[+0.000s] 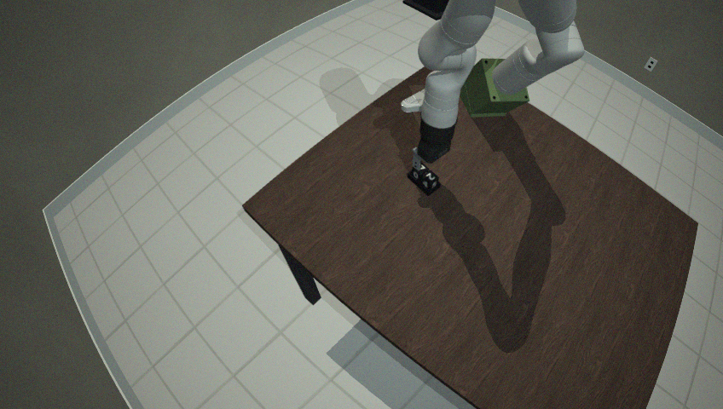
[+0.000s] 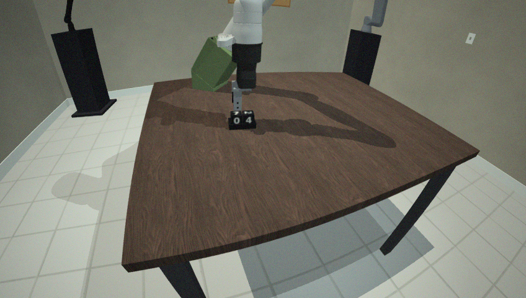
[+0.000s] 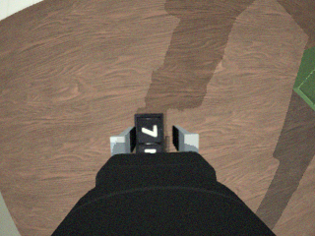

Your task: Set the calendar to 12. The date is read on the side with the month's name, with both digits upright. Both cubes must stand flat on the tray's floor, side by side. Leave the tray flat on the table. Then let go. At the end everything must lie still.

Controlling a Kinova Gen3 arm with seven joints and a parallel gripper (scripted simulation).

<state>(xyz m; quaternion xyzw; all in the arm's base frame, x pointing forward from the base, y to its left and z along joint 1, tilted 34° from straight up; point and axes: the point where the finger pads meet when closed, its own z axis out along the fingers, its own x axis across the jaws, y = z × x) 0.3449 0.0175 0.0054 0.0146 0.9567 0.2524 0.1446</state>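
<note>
Black cubes (image 2: 242, 119) — tool (image 3: 154, 140) spread, empty.

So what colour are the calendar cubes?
Black with white digits; the cubes show best in the exterior view.

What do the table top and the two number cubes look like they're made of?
Table top: looks like dark wood, with streaked brown grain and a matte finish; it may be veneer. Cubes: black blocks with white digits and smooth faces, perhaps painted wood or plastic; too small to tell.

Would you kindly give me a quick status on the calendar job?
Gripper open, empty, above left cube. Cubes in tray, camera side showing 0 and 4, not 12. Nothing in the way.
</note>
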